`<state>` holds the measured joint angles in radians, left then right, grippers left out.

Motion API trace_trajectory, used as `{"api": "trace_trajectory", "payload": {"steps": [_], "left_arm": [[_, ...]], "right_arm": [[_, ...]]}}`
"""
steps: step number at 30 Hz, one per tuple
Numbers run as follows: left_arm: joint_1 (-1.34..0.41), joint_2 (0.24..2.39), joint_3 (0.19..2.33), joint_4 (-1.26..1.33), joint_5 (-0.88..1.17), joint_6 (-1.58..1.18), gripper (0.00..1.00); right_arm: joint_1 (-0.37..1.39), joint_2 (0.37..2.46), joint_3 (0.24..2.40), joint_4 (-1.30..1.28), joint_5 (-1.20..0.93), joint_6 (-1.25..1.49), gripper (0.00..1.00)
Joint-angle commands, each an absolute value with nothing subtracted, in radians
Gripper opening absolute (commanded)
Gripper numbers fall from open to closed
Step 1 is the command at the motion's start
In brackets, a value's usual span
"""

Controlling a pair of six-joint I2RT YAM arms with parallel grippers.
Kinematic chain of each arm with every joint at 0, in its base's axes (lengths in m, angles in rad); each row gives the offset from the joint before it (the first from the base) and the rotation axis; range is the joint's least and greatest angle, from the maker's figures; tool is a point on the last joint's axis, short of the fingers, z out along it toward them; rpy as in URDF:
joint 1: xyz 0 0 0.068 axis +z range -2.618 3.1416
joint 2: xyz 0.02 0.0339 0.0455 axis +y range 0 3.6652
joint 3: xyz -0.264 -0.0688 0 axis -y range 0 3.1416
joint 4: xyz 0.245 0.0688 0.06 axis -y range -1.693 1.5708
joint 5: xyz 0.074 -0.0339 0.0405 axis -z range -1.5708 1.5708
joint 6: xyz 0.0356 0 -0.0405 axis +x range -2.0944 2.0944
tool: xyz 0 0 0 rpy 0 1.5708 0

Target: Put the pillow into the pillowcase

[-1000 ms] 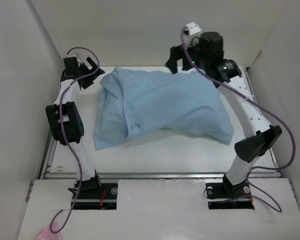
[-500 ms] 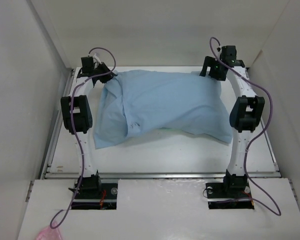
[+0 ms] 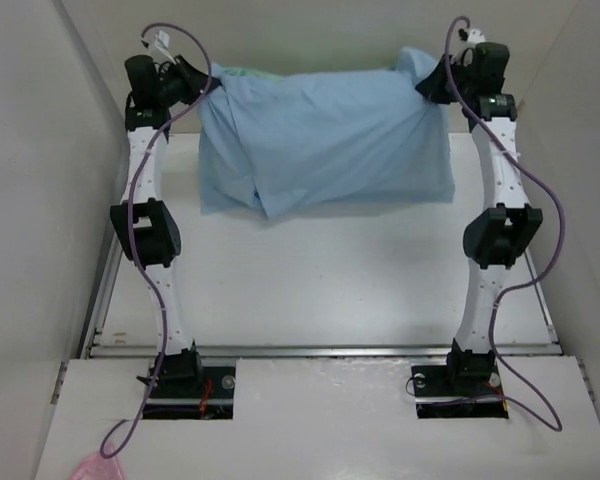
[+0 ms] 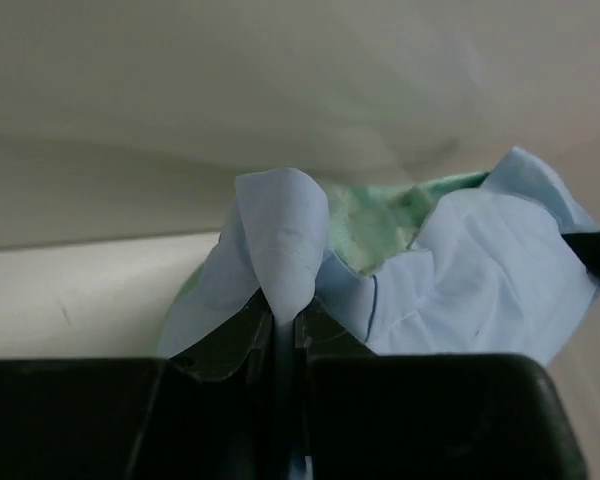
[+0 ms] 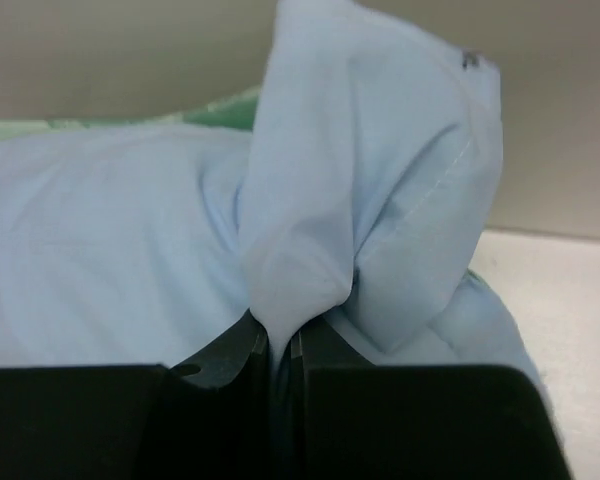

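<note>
Pillowcase (image 3: 325, 140): a fold of its upper edge is clamped in each of my pincers. Left pincer (image 4: 285, 320): jaws closed tight on a peak of thin blue cloth at the left corner. Right pincer (image 5: 280, 345): jaws closed the same way on a bunched fold at the right corner. Between the two grips the case hangs as a wide sack at the far end of the table (image 3: 330, 290). I cannot tell whether its lower edge touches the surface.

Contents: the pillow shows in no view. Whether it is inside the sack, and if so how deep it sits, I cannot say. Just beyond my left grip the green lining (image 4: 380, 220) is exposed, so the mouth appears to be up at the top.

Handling: the cloth is thin and limp and creases readily. The shiny inner face is probably slippery, so a pinch on one layer may creep. Best hold is the stitched corner hem, where the layers double. The pillow should be soft, light and bulky, and, once inside, likely to settle downward under its own weight with both corners high and level.
</note>
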<state>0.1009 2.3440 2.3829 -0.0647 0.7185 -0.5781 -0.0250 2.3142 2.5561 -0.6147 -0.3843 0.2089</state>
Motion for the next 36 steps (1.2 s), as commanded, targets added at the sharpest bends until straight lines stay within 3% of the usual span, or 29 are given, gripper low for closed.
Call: {"api": "trace_trajectory", "payload": {"steps": [1, 5, 9, 10, 11, 12, 13, 14, 17, 18, 20, 21, 22, 26, 28, 29, 30, 32, 34, 35, 36], "left_arm": [[0.179, 2.095, 2.409, 0.156, 0.795, -0.672, 0.0], [0.198, 1.882, 2.18, 0.16, 0.741, -0.571, 0.0], [0.198, 1.679, 1.744, 0.201, 0.683, -0.497, 0.0], [0.198, 1.645, 1.55, 0.201, 0.605, -0.497, 0.0], [0.198, 1.578, 1.451, 0.201, 0.563, -0.497, 0.0], [0.198, 1.548, 1.355, 0.201, 0.53, -0.512, 0.1], [0.198, 1.523, 1.18, 0.192, 0.496, -0.537, 0.24], [0.198, 1.496, 1.096, 0.17, 0.436, -0.569, 0.31], [0.198, 1.34, 0.791, 0.14, 0.423, -0.699, 0.35], [0.198, 1.281, 0.741, 0.112, 0.41, -0.699, 0.24], [0.178, 1.062, 0.678, -0.035, 0.351, -0.749, 0.24], [0.178, 0.989, 0.658, -0.085, 0.301, -0.749, 0.24], [0.169, 0.86, 0.658, -0.13, 0.269, -0.749, 0.27], [0.169, 0.75, 0.777, -0.273, 0.149, -0.698, 0.29], [0.169, 0.762, 0.866, -0.325, 0.062, -0.698, 0.29], [0.169, 0.781, 0.893, -0.34, 0.046, -0.698, 0.31], [0.169, 0.793, 0.926, -0.398, 0.031, -0.698, 0.42], [0.169, 0.805, 1.04, -0.452, -0.062, -0.698, 0.43], [0.169, 0.805, 1.104, -0.488, -0.159, -0.698, 0.46], [0.169, 0.805, 1.149, -0.488, -0.228, -0.707, 0.54], [0.169, 0.793, 1.149, -0.468, -0.238, -0.707, 0.52]], "right_arm": [[-0.049, 2.012, 2.505, -0.278, -0.456, 0.229, 0.0], [-0.097, 1.827, 2.311, -0.233, -0.466, 0.186, 0.0], [-0.097, 1.685, 1.799, -0.186, -0.555, 0.152, 0.0], [-0.097, 1.648, 1.688, -0.122, -0.589, 0.152, 0.0], [-0.097, 1.637, 1.58, -0.083, -0.612, 0.179, 0.09], [-0.097, 1.637, 1.475, -0.043, -0.652, 0.204, 0.27], [-0.097, 1.637, 1.277, 0.03, -0.672, 0.234, 0.27], [-0.097, 1.637, 1.175, 0.076, -0.693, 0.302, 0.27], [-0.097, 1.498, 0.753, 0.375, -0.799, 0.473, 0.52], [-0.097, 1.423, 0.67, 0.415, -0.808, 0.492, 0.52], [-0.097, 1.234, 0.557, 0.3, -0.755, 0.492, 0.53], [-0.088, 1.037, 0.557, 0.225, -0.708, 0.456, 0.55], [-0.087, 0.955, 0.575, 0.133, -0.63, 0.437, 0.63], [-0.087, 0.815, 0.768, -0.103, -0.327, 0.316, 0.96], [-0.087, 0.83, 0.869, -0.146, -0.299, 0.316, 1.0], [-0.087, 0.841, 0.899, -0.169, -0.285, 0.327, 1.0], [-0.087, 0.853, 0.955, -0.195, -0.275, 0.327, 1.0], [-0.087, 0.873, 1.026, -0.308, -0.247, 0.263, 1.0], [-0.087, 0.861, 1.107, -0.386, -0.094, 0.249, 1.0], [-0.087, 0.829, 1.12, -0.387, -0.048, 0.249, 1.0], [-0.087, 0.807, 1.12, -0.373, 0.009, 0.27, 1.0]]}}
